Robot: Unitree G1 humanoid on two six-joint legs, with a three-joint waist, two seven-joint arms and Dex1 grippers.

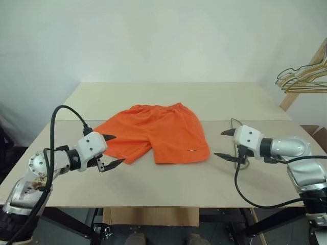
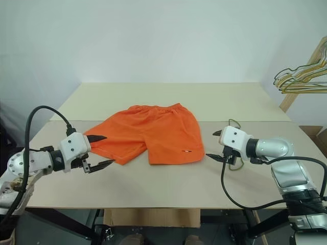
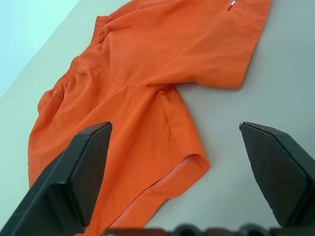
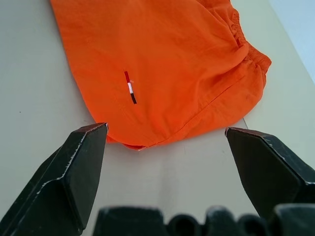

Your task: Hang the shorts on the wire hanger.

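Observation:
The bright orange shorts [image 1: 163,130] lie flat on the table, waistband toward the far side, with a small white-and-dark mark [image 4: 130,87] near one leg hem. My left gripper [image 1: 118,149] hovers open just off the hem of the leg on that side, nothing between its fingers. On the other side my right gripper [image 1: 218,144] is open too, a short way from the marked leg's hem. A thin grey wire, the wire hanger [image 1: 236,121], lies on the table under the right gripper, mostly hidden by it.
The beige table [image 1: 214,102] has bare surface around the shorts. A bunch of gold and dark wire hangers [image 1: 301,76] hangs on a wooden stand at the far right. A cardboard box [image 1: 150,216] sits below the near table edge.

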